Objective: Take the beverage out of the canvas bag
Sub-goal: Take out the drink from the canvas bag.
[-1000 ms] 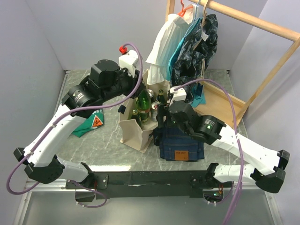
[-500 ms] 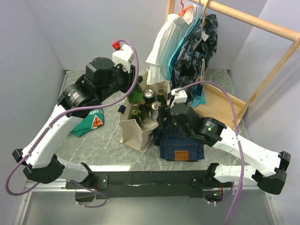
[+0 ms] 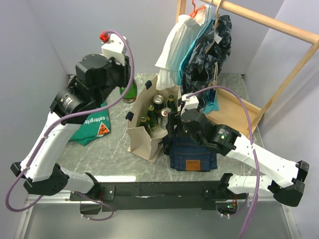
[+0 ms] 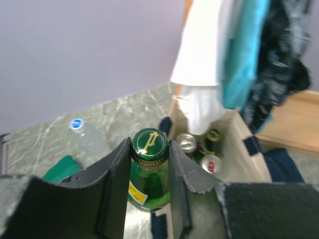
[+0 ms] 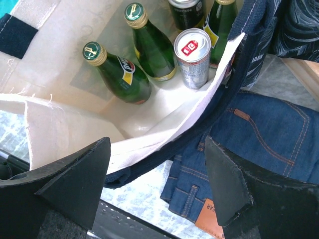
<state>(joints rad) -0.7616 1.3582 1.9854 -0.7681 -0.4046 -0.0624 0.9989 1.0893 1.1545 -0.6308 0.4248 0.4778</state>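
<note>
The cream canvas bag (image 3: 144,142) with navy handles stands open mid-table. My left gripper (image 3: 124,82) is shut on the neck of a green glass bottle (image 3: 129,92) and holds it outside the bag, to its back left. In the left wrist view the fingers (image 4: 115,179) pinch just under the gold-printed green cap (image 4: 149,143), with the bag (image 4: 234,144) to the right. My right gripper (image 3: 172,130) is open and empty over the bag's right rim. The right wrist view shows the bag's wall (image 5: 60,124), green bottles (image 5: 117,72) and a silver can (image 5: 193,56) inside.
Folded blue jeans (image 3: 192,154) lie against the bag's right side. A green printed cloth (image 3: 94,127) lies to the left. A clear plastic bottle (image 4: 87,137) stands on the table behind it. A wooden clothes rack (image 3: 259,20) with hanging garments (image 3: 199,50) stands at the back right.
My left gripper has lifted the green bottle up out of the bag and carried it left and back. The right arm has barely moved.
</note>
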